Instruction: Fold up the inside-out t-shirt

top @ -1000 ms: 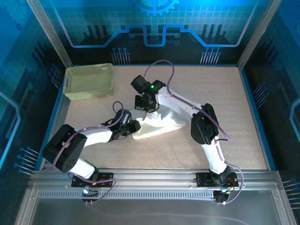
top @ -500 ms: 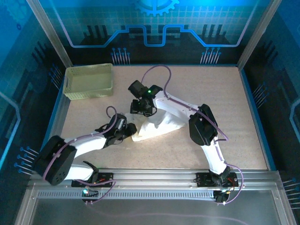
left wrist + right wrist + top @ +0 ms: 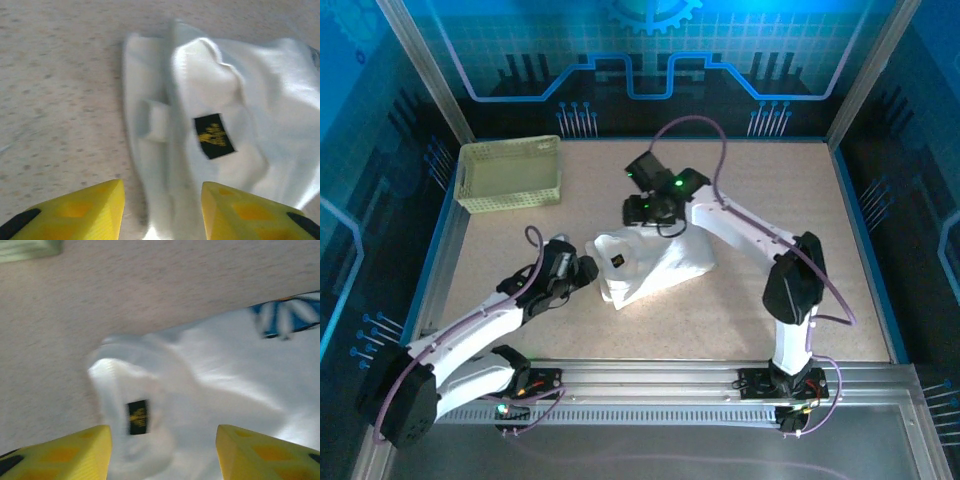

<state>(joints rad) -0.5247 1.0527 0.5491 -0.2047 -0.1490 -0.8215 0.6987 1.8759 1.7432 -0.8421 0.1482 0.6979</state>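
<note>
With left gripper (image 3: 161, 200) and right gripper (image 3: 164, 440) both parted and empty, pinch the bunched t-shirt (image 3: 660, 262) at opposite edges.

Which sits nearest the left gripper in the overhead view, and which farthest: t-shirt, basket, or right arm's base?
1. The t-shirt, just right of the left gripper.
2. The basket, far left corner.
3. The right arm's base, near edge, right side.

basket (image 3: 510, 197): far-left corner (pale green lattice) | table (image 3: 820, 230): speckled beige
</note>
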